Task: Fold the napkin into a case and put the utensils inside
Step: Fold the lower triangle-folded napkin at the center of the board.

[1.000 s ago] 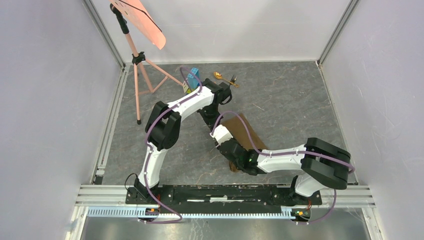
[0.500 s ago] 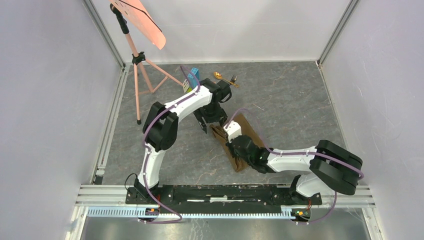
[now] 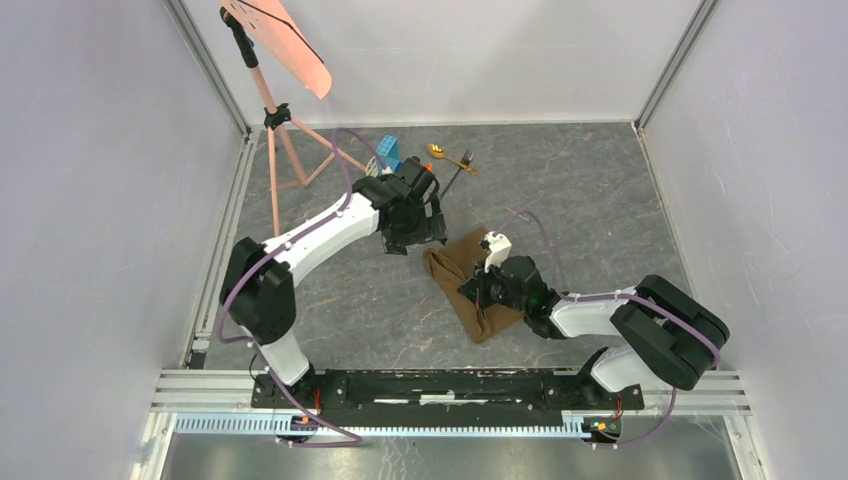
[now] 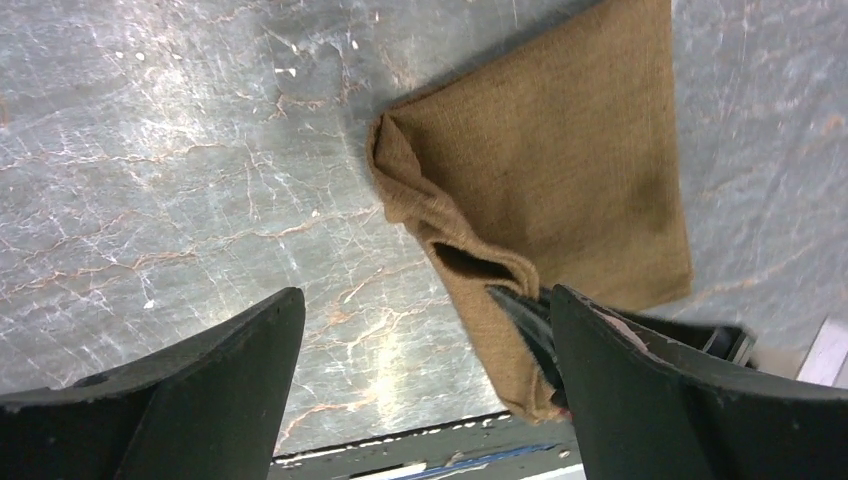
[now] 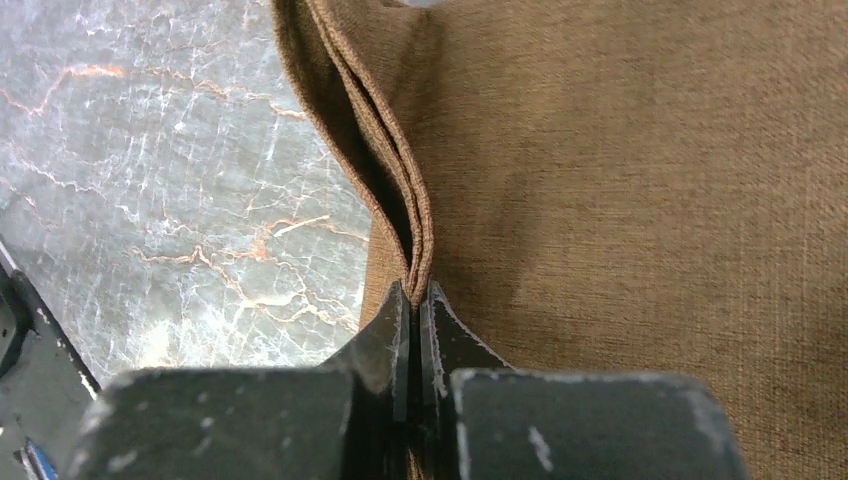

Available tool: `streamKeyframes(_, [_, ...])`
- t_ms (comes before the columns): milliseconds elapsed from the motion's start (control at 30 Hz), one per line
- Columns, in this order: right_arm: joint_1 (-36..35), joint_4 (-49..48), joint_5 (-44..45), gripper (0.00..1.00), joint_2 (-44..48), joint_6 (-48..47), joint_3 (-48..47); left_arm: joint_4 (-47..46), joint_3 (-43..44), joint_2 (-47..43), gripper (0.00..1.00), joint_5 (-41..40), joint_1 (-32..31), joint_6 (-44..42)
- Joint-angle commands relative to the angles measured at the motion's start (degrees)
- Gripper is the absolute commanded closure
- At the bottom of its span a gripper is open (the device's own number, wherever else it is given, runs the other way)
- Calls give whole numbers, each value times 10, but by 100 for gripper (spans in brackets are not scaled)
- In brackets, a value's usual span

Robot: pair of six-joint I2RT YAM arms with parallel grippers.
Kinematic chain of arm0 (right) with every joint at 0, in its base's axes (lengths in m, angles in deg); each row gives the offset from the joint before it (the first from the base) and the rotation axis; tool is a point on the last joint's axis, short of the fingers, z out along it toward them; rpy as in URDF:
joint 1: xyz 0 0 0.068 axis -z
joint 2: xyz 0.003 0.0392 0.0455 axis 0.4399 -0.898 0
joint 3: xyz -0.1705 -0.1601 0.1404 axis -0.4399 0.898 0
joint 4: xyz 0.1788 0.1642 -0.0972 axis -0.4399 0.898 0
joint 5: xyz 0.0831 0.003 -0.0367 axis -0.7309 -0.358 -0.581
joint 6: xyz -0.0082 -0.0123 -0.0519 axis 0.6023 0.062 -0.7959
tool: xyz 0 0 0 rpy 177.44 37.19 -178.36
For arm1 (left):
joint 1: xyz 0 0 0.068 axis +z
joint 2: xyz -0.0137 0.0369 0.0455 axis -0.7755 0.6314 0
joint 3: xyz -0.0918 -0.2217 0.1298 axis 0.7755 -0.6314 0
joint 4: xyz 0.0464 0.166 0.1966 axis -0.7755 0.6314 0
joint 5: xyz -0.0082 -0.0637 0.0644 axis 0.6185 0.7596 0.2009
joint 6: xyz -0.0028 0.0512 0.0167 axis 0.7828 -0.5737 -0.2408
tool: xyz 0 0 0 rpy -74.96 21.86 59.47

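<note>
Two layers of napkin [image 5: 600,200] sit pinched in the closed jaws of the right arm [image 3: 585,315]. Left arm [image 3: 320,232] hangs nearby, jaws wide open.

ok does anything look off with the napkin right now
In the left wrist view the napkin's near edge is bunched: its layers pucker open into a loose pocket instead of lying flat. The right gripper is shut on that layered edge. Nothing looks spilled or damaged.

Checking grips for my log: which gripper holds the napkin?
The right gripper: it is pinched shut on the folded edge of the napkin. The left gripper stands wide open, holding nothing.
</note>
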Motion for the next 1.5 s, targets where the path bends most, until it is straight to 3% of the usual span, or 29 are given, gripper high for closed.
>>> streamKeyframes(0, [38,-72,-69,100,-14,69,22,-135,-82,-53,6,62,10,-73])
streamKeyframes(333, [96,-116,-124,100,-53,118,44,-305,-227,-80,59,157,46,-39])
streamKeyframes(533, [107,-119,-146,100,-65,115,32,-404,-259,-61,87,229,63,-18])
streamKeyframes(967, [110,-86,-158,100,-72,101,4,-528,-256,6,96,297,63,44])
streamKeyframes(1300, [129,-68,-155,100,-79,94,-8,-547,-249,42,98,273,74,55])
streamKeyframes(1467, [139,-48,-162,100,-97,95,-22,-522,-256,-3,91,239,72,19])
